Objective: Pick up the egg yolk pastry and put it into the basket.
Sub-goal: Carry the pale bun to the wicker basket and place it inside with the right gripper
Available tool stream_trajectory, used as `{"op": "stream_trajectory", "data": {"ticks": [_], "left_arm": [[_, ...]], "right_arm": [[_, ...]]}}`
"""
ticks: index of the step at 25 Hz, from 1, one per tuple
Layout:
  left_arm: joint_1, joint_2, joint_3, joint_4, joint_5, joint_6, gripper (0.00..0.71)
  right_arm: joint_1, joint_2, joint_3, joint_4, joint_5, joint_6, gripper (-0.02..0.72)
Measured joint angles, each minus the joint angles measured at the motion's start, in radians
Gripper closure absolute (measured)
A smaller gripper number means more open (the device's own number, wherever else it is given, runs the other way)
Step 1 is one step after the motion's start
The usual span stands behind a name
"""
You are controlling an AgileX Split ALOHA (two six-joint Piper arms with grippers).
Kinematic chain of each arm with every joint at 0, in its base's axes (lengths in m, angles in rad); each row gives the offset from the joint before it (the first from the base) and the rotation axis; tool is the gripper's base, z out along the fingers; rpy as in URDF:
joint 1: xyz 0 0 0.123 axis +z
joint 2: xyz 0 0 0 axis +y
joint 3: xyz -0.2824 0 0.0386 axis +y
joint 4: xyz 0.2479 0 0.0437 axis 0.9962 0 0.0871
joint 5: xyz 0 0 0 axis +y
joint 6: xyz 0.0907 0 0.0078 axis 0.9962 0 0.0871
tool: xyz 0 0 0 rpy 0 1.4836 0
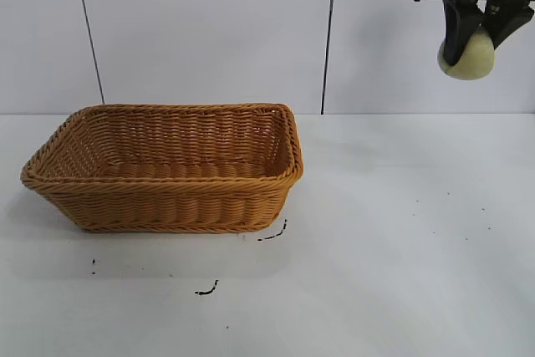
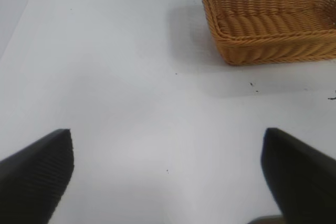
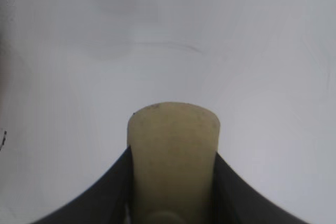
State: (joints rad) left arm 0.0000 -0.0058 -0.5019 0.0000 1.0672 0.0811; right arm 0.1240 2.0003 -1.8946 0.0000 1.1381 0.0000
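Note:
My right gripper (image 1: 473, 46) is high above the table at the far right, shut on the pale yellow egg yolk pastry (image 1: 468, 58). In the right wrist view the pastry (image 3: 173, 150) sits clamped between the two black fingers (image 3: 105, 198). The orange-brown wicker basket (image 1: 167, 206) stands on the table at the left and looks empty inside. It also shows in the left wrist view (image 2: 273, 45). My left gripper (image 2: 168, 177) is open over bare table, well apart from the basket; it is out of the exterior view.
The white table (image 1: 401, 232) carries a few small dark marks (image 1: 206, 290) in front of the basket. A white panelled wall (image 1: 209, 31) stands behind.

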Motion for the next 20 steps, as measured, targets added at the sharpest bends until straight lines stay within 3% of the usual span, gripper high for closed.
{"op": "stream_trajectory", "data": {"ticks": [13,20], "left_arm": [[0.0,0.0,0.0,0.0,0.0,0.0,0.014],[0.0,0.0,0.0,0.0,0.0,0.0,0.014]], "right_arm": [[0.324,0.011,0.0,0.011,-0.184,-0.006,0.458],[0.5,0.122,-0.001,0.013,-0.347,0.0,0.458]]}}
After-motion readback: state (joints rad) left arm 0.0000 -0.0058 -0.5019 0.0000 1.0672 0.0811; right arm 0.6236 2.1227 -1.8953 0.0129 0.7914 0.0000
